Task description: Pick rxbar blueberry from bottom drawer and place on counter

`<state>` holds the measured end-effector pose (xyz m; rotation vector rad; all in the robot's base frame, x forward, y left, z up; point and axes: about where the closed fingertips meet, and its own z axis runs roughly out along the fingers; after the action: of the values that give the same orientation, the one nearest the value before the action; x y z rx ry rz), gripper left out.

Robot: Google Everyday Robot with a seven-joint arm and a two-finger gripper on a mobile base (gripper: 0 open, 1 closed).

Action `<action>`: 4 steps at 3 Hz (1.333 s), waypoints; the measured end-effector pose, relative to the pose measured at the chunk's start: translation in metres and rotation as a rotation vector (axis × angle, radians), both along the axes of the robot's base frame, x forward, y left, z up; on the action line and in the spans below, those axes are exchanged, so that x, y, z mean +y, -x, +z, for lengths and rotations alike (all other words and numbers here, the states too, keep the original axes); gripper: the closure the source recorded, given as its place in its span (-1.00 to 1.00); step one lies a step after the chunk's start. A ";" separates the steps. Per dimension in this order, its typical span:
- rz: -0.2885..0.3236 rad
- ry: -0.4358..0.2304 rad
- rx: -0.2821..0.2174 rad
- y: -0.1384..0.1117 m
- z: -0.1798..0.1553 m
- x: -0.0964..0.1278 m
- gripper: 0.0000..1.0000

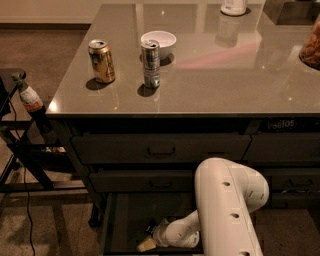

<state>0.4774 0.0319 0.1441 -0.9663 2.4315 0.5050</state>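
Table (225, 75) sits above stacked drawers (160, 148). On table's left half: tall can (150, 64); second can (101, 61) at its 9 o'clock, apart; bowl (158, 43) at its 12 o'clock, just behind. Jar (233, 6) at far edge, 1 o'clock. Bottom drawer (125, 220) open below table front. Arm (227, 210) enters it from 3 o'clock; pincer (150, 239) inside drawer, near front. Bottle (31, 99) on rack (20, 150), 9 o'clock of table.

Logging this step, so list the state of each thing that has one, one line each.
bottom drawer, pulled open.
top drawer, shut.
middle drawer, shut.
gold can, upright on the counter.
silver can, upright on the counter.
white bowl, upright on the counter.
hand, low inside the bottom drawer.
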 end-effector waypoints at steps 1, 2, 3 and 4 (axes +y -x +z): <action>-0.009 -0.013 -0.005 -0.001 -0.007 -0.006 -1.00; -0.020 -0.037 -0.012 -0.005 -0.023 -0.013 -1.00; -0.017 -0.044 -0.011 -0.006 -0.030 -0.012 -1.00; -0.017 -0.044 -0.011 -0.006 -0.030 -0.012 -0.61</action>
<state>0.4830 0.0197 0.1142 -0.9267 2.4068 0.5442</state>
